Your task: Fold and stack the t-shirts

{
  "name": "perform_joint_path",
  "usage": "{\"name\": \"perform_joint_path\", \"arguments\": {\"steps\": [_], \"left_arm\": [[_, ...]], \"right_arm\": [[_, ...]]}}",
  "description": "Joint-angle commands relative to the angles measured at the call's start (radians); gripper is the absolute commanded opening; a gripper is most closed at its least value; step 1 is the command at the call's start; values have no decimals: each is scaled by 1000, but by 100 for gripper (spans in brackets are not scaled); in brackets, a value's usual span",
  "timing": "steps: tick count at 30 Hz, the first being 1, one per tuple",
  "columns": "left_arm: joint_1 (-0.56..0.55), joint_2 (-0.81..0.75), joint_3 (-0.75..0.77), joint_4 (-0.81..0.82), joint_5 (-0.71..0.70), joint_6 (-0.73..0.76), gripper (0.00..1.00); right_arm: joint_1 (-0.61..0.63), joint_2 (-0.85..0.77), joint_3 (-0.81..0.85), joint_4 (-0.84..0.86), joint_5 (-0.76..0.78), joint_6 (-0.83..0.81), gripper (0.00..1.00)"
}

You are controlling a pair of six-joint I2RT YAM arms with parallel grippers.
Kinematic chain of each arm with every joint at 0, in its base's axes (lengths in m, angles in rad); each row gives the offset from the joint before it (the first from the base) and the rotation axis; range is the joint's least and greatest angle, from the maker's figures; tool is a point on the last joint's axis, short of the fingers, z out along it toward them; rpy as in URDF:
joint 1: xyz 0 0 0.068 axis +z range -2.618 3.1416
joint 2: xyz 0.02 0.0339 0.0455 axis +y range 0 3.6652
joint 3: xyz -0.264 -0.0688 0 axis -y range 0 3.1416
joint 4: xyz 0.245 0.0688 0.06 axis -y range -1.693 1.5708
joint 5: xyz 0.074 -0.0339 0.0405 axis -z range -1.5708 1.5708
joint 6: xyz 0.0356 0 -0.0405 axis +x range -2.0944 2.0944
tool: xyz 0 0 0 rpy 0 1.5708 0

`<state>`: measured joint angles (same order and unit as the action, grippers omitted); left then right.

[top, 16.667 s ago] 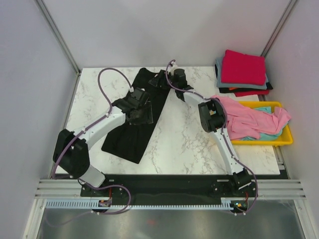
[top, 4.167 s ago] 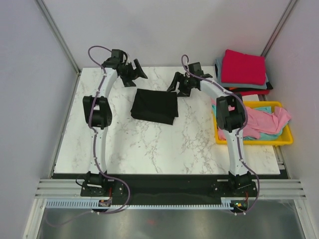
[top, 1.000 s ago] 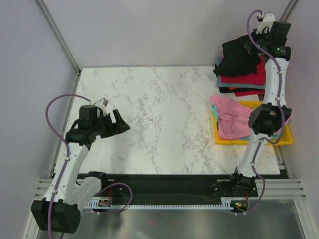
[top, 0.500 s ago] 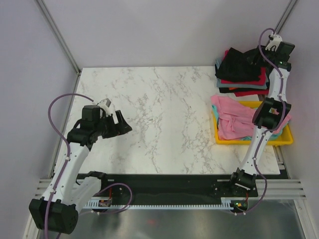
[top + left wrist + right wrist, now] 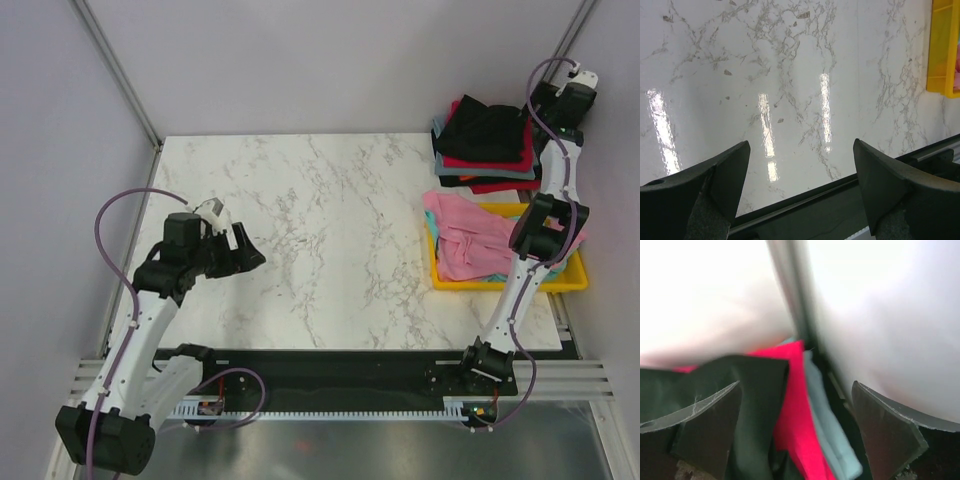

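Marble table stands between pale grey walls, t-shirts stacked far right.

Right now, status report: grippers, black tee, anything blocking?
Left gripper open, empty, over table. Right gripper open by the stack. Black tee tops stack, rumpled. Pink tee heaped in yellow tray; no obstruction seen.

Black tee loosely folded atop red tee and grey tee, pink tee crumpled in tray
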<state>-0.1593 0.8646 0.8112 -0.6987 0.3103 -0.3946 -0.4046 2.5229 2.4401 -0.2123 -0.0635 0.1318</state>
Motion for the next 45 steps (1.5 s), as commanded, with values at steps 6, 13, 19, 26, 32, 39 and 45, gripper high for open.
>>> {"name": "perform_joint_path", "arguments": {"steps": [6, 13, 19, 26, 32, 39, 45], "left_arm": [[-5, -42, -9, 48, -25, -20, 91], [-8, -56, -10, 51, -20, -20, 91], [-16, -70, -9, 56, -22, -20, 91], [-39, -85, -12, 56, -30, -21, 91], [-49, -90, -10, 56, -36, -21, 91], [-51, -90, -10, 56, -37, -21, 91], [-51, -88, -10, 56, -36, -21, 91]], "right_arm": [[-40, -366, -165, 106, 153, 146, 94], [-30, -348, -217, 32, -61, 310, 73], [-19, -389, -456, 19, -125, 362, 78], [-19, -346, -478, 1, -170, 379, 75], [-17, -329, -492, -29, -154, 370, 70], [-17, -398, -630, -47, -167, 358, 71], [-16, -449, -711, 19, -168, 359, 68]]}}
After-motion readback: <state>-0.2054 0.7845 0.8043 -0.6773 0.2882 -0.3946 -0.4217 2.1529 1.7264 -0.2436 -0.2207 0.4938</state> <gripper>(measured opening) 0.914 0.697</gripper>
